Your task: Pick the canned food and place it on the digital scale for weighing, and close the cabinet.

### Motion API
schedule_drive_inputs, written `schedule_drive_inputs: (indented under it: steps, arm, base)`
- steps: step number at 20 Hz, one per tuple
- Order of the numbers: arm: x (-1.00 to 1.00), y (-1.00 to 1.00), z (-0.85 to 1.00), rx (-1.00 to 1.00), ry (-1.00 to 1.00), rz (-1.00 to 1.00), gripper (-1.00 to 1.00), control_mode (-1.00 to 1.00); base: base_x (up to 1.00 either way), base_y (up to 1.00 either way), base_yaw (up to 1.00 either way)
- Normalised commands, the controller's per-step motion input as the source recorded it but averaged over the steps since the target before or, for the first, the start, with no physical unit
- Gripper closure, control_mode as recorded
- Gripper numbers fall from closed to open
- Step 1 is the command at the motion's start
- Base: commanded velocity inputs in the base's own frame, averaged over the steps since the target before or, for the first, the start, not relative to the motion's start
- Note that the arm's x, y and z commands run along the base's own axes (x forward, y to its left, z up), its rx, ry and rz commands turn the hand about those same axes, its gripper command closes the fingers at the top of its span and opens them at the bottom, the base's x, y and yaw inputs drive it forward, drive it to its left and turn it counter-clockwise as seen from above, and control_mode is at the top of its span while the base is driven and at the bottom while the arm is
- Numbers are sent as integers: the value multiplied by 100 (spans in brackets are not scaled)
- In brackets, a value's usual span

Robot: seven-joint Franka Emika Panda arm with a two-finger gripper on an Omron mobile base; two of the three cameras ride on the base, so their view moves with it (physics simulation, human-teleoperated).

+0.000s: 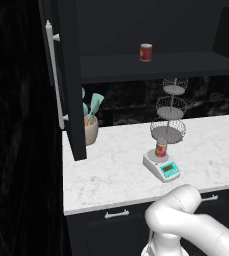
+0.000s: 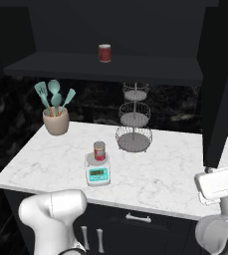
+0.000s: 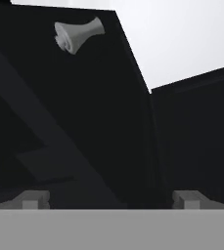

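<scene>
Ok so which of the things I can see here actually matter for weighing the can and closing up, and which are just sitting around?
Part of the job:
- canned food, standing on the digital scale
- cabinet, doors open
- claw, open, close to a dark cabinet door

Just lying about:
- second red can on the cabinet shelf
- three-tier wire basket stand
- utensil pot with teal utensils

The left base view looks forward and down from behind the arm's left; the right base view does likewise from its right. Both share the marble counter (image 1: 116, 170) with the digital scale (image 1: 162, 166) (seen from different angles). The hand view faces a black cabinet door (image 3: 69, 122), very near.
</scene>
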Motion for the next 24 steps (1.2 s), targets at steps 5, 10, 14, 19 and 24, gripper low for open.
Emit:
schedule_drive_inputs:
  steps: [5, 10, 14, 19, 24]
  arm:
    - [0, -5, 54, 0, 15, -1, -100, -100]
    - [18, -8, 5, -1, 16, 0, -100, -100]
    - [2, 0, 88, 0, -2, 0, -100, -100]
    - [-20, 8, 99, 0, -6, 0, -100, -100]
    - [-21, 87, 92, -10, -18, 0, -100, -100]
  base:
    - [0, 0, 0]
    - [0, 0, 0]
    - [0, 0, 0]
    - [0, 0, 0]
    - [0, 0, 0]
